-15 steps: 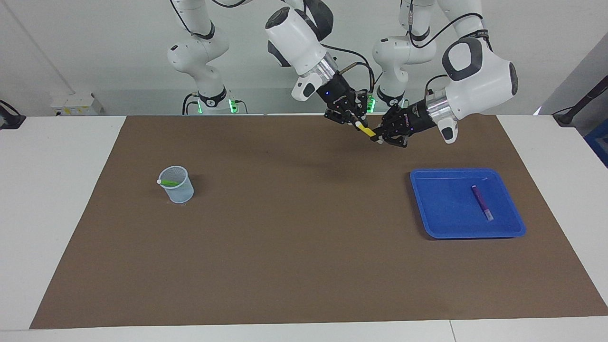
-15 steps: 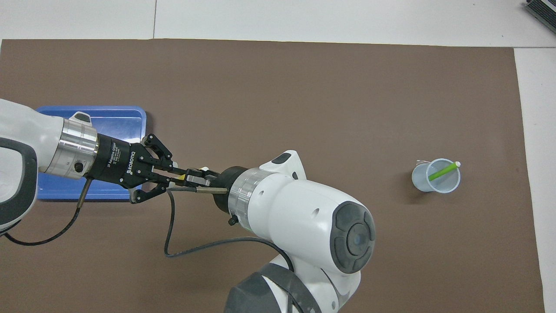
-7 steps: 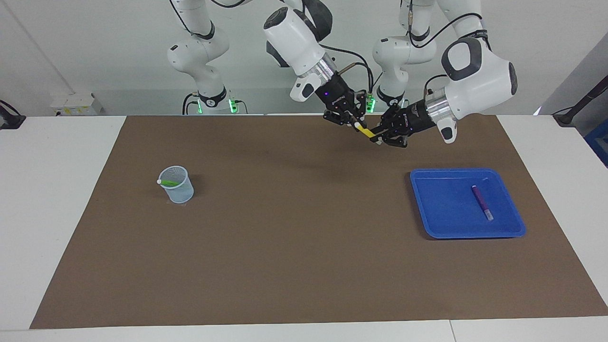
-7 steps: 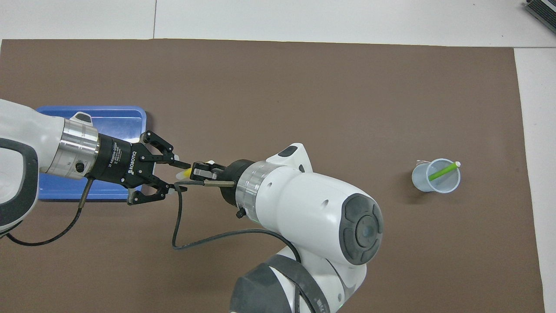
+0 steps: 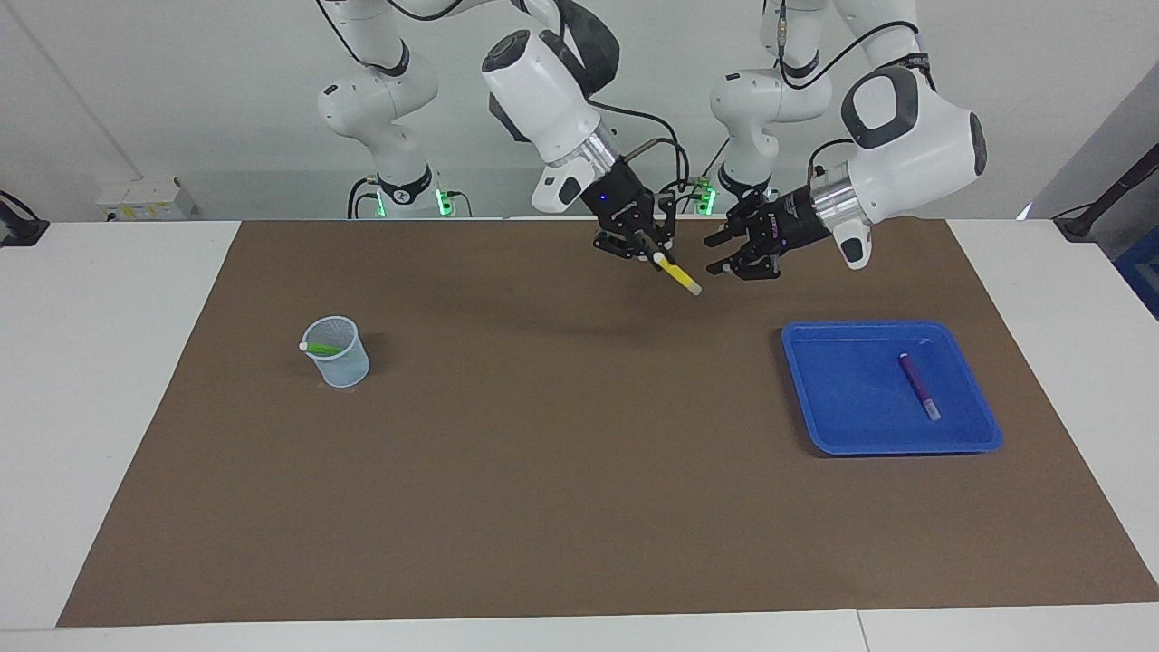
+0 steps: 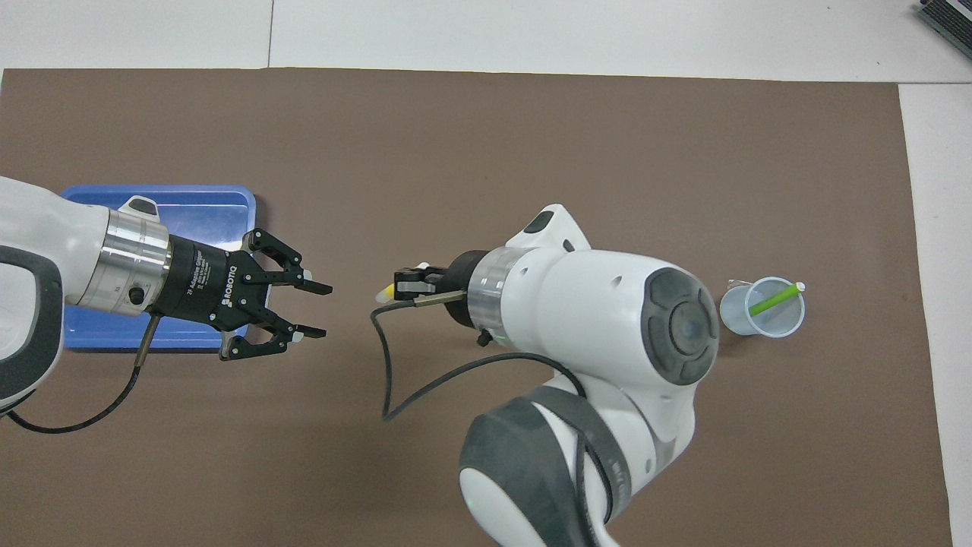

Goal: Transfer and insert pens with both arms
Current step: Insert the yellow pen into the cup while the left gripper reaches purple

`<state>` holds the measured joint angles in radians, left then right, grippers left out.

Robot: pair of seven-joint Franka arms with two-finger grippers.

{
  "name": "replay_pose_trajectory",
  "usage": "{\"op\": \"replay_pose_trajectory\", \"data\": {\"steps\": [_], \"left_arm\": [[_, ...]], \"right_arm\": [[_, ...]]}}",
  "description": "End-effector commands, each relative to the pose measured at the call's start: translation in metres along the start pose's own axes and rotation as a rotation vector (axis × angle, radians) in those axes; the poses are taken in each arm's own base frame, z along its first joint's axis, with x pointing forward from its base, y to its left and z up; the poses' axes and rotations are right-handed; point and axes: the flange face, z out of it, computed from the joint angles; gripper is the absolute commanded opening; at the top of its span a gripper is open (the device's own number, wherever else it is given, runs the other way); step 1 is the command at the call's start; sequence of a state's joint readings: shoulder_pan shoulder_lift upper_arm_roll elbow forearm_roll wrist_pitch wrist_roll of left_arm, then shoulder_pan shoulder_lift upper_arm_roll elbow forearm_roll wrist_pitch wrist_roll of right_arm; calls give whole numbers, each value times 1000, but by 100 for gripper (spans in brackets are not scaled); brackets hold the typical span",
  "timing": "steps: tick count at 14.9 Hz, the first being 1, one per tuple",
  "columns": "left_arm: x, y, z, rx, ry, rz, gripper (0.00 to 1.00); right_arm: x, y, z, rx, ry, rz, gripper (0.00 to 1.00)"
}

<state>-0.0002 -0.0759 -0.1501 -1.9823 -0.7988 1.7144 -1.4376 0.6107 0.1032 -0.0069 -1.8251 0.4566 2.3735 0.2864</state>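
Over the brown mat [image 5: 543,453], the right gripper [image 5: 654,256] slants down gripping the yellow pen [image 5: 677,274], while the left gripper [image 5: 720,254], beside it, gapes empty

Right pincer [image 6: 399,285] grips yellow pen [image 6: 386,291]; left pincer [image 6: 313,311] gapes.

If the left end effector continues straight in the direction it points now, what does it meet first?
Probably the yellow pen held by the right end effector. The open left end effector points at it with clear air between them, though depth is uncertain.
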Motion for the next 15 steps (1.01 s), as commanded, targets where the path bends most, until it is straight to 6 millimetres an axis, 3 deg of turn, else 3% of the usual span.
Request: {"op": "replay_pose_trajectory", "data": {"steps": [1,4,8,10,12,15], "left_arm": [[2,-13,0,3,10,166,53],[21,-22,-4,100,135,524,52],[49,-23,-14,280,331,999,51],[77,-20,-39,339,391,1187,50],[104,-18,-64,372,444,1302,50],[149,-8,-85,449,571,1453,50]], "right_arm": [[12,34,-38,-97,-52,-119,0],[17,66,-67,-187,-107,-180,0],[20,132,-120,-292,-245,-346,0],[21,160,-135,-381,-305,-445,0],[21,173,-142,-428,-357,-515,0],[26,204,-154,-466,-358,-525,0]]}}
